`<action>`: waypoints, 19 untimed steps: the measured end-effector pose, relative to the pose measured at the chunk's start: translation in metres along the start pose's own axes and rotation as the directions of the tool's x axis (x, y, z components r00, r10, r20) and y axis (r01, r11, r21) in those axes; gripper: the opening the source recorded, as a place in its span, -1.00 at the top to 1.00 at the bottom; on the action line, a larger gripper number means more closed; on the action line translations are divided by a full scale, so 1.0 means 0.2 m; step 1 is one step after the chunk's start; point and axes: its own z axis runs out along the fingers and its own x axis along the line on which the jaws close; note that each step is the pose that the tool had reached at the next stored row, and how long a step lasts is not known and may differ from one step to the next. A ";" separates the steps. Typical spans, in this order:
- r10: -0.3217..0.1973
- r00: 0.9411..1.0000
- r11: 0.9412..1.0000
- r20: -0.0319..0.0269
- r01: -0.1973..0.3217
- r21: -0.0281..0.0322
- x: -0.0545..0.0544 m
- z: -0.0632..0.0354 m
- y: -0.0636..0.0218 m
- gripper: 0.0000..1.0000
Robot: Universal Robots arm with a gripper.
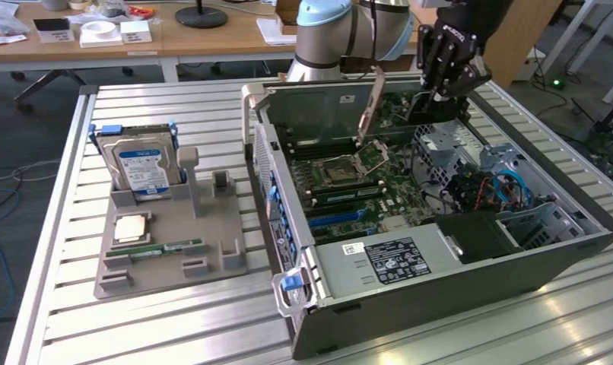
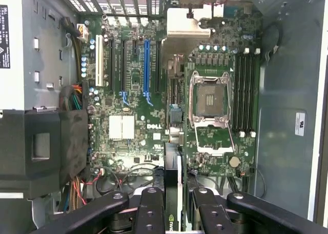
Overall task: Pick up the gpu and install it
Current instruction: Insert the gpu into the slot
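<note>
Gripping the gpu (image 2: 171, 213) edge-on in the closed pincer (image 1: 443, 85), over the motherboard (image 2: 128, 126) inside the open computer case (image 1: 408, 304), toward the exterior view's right; well apart from the grey tray (image 1: 215, 258) holding the hard drive (image 1: 142, 163) on the slatted surface (image 1: 134, 327)

The case (image 1: 439, 289) was dark grey, motherboard (image 2: 154, 121) inside it green with a blue slot (image 2: 146, 64) and a white slot (image 2: 99, 62), gripper (image 2: 177, 200) black, gpu (image 2: 173, 167) black with green logo, drive (image 1: 134, 144) beside case silver, label (image 1: 144, 169) blue-white, tray (image 1: 164, 266) grey, table (image 1: 134, 334) silver, slatted.
</note>
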 end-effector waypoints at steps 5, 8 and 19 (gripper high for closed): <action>0.000 1.000 1.000 -0.001 0.000 0.000 0.00 0.039 0.019 0.47; 0.000 1.000 1.000 -0.002 0.000 0.000 0.00 0.066 0.032 0.47; 0.000 1.000 1.000 -0.003 0.000 0.000 0.01 0.158 0.077 0.47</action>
